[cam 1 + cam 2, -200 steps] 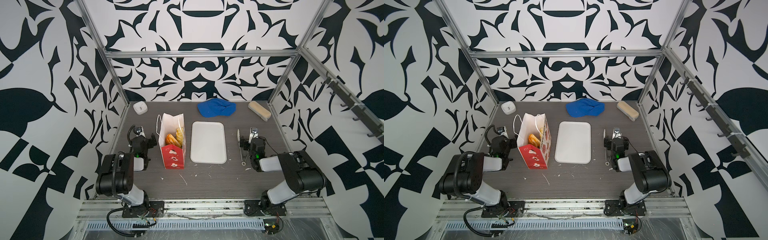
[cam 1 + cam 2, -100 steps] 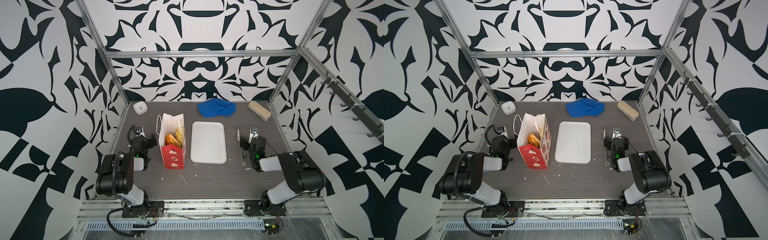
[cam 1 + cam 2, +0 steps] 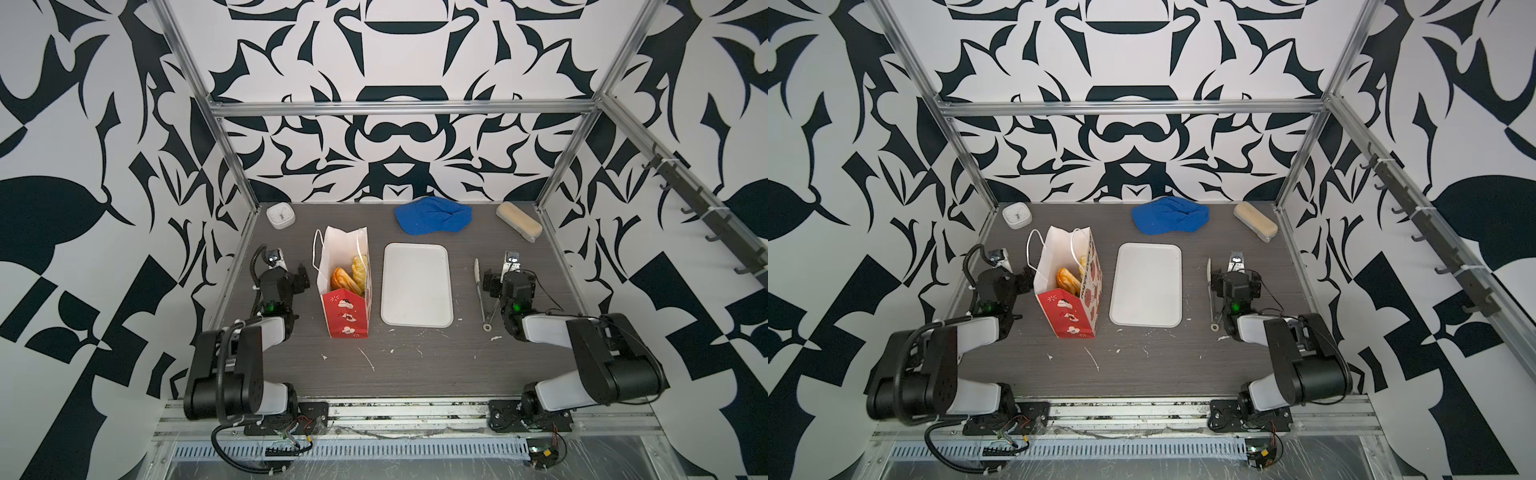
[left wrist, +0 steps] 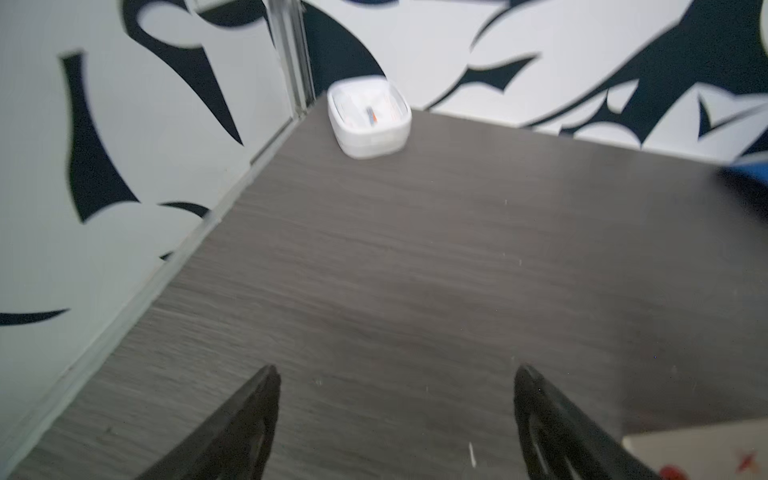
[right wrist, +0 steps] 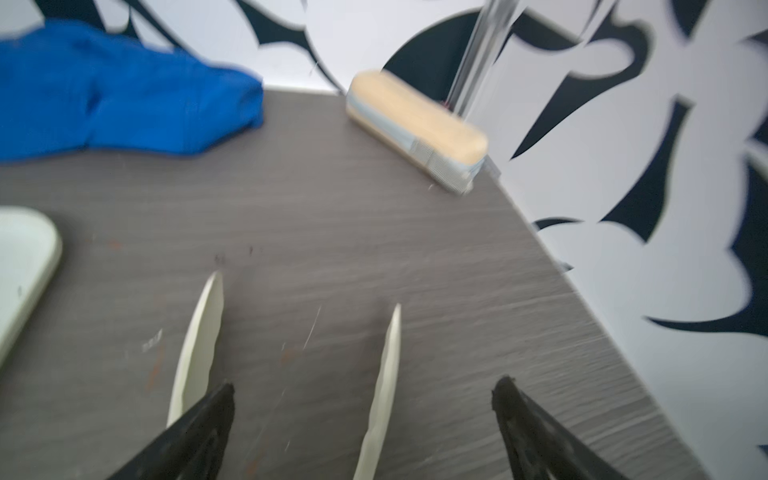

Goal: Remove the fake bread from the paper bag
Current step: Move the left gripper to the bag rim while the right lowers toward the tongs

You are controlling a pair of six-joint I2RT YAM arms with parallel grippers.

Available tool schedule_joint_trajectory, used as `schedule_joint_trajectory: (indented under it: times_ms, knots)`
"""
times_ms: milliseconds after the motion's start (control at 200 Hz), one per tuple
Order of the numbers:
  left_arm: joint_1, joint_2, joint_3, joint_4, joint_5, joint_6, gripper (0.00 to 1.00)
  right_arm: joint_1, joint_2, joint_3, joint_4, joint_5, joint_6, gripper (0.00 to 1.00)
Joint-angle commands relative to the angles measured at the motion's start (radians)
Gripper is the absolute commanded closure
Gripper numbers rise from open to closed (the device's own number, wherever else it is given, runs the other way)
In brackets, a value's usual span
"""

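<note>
The paper bag [image 3: 348, 309] [image 3: 1069, 311] stands upright on the left of the table, red and white, mouth open. Fake bread [image 3: 345, 279] [image 3: 1068, 279] shows inside it, golden and yellow pieces; what lies deeper is hidden. My left gripper [image 3: 300, 277] [image 4: 397, 374] hovers just left of the bag, open, with bare table between its fingers. A corner of the bag [image 4: 706, 453] shows beside it in the left wrist view. My right gripper [image 3: 494, 279] [image 5: 365, 387] is open at the right, low over cream-tipped tongs [image 3: 481, 291] [image 5: 384, 374], one tong arm between its fingers.
A white tray [image 3: 417, 286] [image 3: 1146, 286] lies between bag and right arm. At the back are a blue cloth [image 3: 432, 219] [image 5: 120, 95], a beige block [image 3: 518, 226] [image 5: 419, 129] and a small white clock [image 3: 280, 215] [image 4: 368, 118]. Patterned walls close three sides.
</note>
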Motion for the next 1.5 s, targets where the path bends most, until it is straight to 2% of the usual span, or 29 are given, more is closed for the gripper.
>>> schedule_joint_trajectory:
  times_ms: [0,55,70,105,170,245,310,365,560,685,810,1000,1285,1380,1500]
  knots:
    - [-0.009,-0.169,0.040,-0.093,-0.110,-0.084,0.14,0.045,-0.086,0.064,-0.115,0.144,0.015,0.00]
    - [-0.022,-0.261,0.063,-0.172,-0.158,-0.107,0.14,0.054,-0.138,0.092,-0.206,0.150,0.068,0.00]
    - [-0.023,-0.286,0.072,-0.196,-0.171,-0.115,0.18,0.055,-0.153,0.102,-0.239,0.145,0.083,0.00]
    - [-0.028,-0.341,0.093,-0.255,-0.180,-0.132,0.18,0.058,-0.184,0.127,-0.315,0.131,0.109,0.00]
    - [-0.040,-0.445,0.132,-0.361,-0.164,-0.165,0.20,0.066,-0.239,0.159,-0.424,0.087,0.151,0.00]
    - [-0.050,-0.550,0.192,-0.507,-0.124,-0.270,0.21,0.072,-0.295,0.174,-0.518,0.014,0.204,0.01]
    - [-0.052,-0.616,0.270,-0.678,-0.048,-0.376,0.22,0.080,-0.332,0.178,-0.581,-0.049,0.243,0.02]
    - [-0.053,-0.653,0.351,-0.839,0.027,-0.415,0.23,0.090,-0.357,0.181,-0.629,-0.081,0.254,0.02]
    - [-0.054,-0.682,0.638,-1.310,0.316,-0.367,0.25,0.108,-0.413,0.180,-0.726,-0.105,0.256,0.02]
    - [-0.053,-0.636,0.711,-1.461,0.522,-0.324,0.27,0.108,-0.394,0.186,-0.715,-0.131,0.267,0.02]
    - [-0.056,-0.621,0.693,-1.516,0.584,-0.280,0.29,0.108,-0.338,0.211,-0.709,-0.146,0.282,0.02]
    - [-0.091,-0.575,0.660,-1.528,0.557,-0.248,0.30,0.108,-0.285,0.215,-0.690,-0.164,0.300,0.02]
    - [-0.328,-0.437,0.663,-1.471,0.247,-0.235,0.29,0.108,-0.270,0.193,-0.675,-0.160,0.305,0.02]
    - [-0.350,-0.404,0.662,-1.446,0.181,-0.246,0.28,0.108,-0.271,0.183,-0.673,-0.155,0.305,0.02]
    - [-0.351,-0.385,0.658,-1.397,0.153,-0.258,0.29,0.108,-0.267,0.171,-0.670,-0.157,0.301,0.02]
